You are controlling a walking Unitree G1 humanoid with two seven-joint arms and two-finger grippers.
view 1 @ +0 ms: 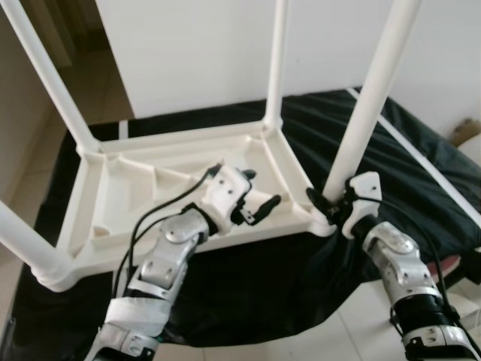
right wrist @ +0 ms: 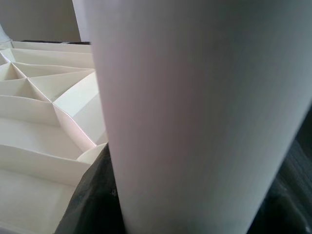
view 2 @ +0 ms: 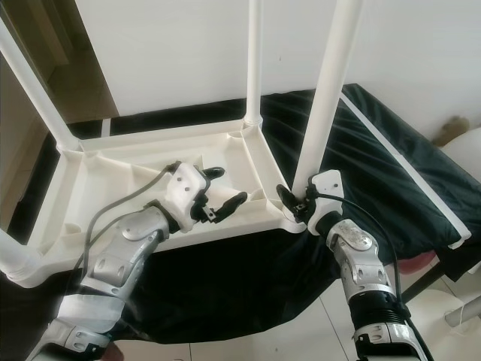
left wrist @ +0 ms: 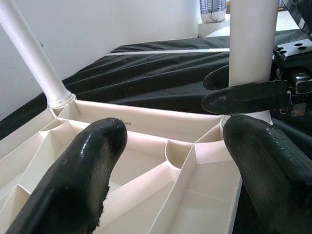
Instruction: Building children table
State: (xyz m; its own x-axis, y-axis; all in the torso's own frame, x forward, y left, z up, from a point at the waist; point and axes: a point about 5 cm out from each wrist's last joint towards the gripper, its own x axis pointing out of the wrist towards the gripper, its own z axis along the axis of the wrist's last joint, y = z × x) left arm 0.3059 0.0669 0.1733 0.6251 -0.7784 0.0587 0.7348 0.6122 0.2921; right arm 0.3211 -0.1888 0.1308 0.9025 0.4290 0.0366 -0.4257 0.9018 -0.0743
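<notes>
A white plastic children's table [view 1: 120, 188] lies upside down on a black cloth, its ribbed underside up and its legs pointing upward. My right gripper [view 1: 331, 201] is shut on the base of the near right leg [view 1: 368, 98], where that leg meets the corner socket; its black fingers [left wrist: 243, 96] clasp the leg [left wrist: 251, 44] in the left wrist view. The same leg [right wrist: 195, 112] stands right against the right wrist camera. My left gripper [view 1: 261, 189] hovers open over the underside ribs [left wrist: 146, 161], near the front rim, holding nothing.
The black cloth [view 1: 421, 165] covers a low platform and hangs over its front edge. A white wall [view 1: 195, 53] is close behind. Pale floor tiles [view 1: 353, 331] show in front, and a doorway [view 1: 45, 30] opens at the far left. Three other legs [view 1: 276, 60] stand up.
</notes>
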